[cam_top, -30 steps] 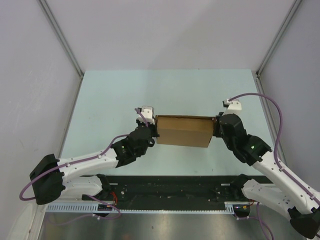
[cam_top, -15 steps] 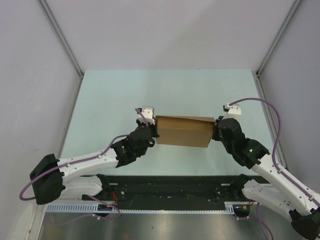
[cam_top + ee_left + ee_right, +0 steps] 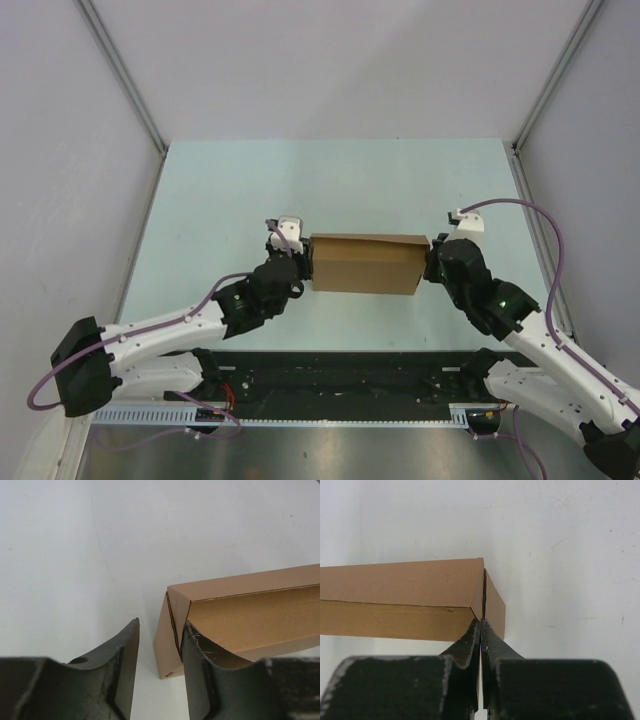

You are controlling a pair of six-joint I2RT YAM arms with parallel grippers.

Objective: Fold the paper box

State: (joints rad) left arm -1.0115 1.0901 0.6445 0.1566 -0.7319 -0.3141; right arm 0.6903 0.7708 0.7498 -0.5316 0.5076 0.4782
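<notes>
You are holding the white-and-black left arm (image 3: 170, 325) stretched from the near-left corner toward the worktop's middle, its black left gripper (image 3: 160, 630) standing parted. The right arm (image 3: 540, 345) is angling in from the near-right corner, with the right gripper (image 3: 481, 625) pressing its fingers together.

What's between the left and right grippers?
Only the paper box, lying lengthwise with one end at the left gripper and the other at the right gripper. The top view shows it.

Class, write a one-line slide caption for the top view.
Left gripper and right gripper flank the ends of a brown box on the table.
</notes>
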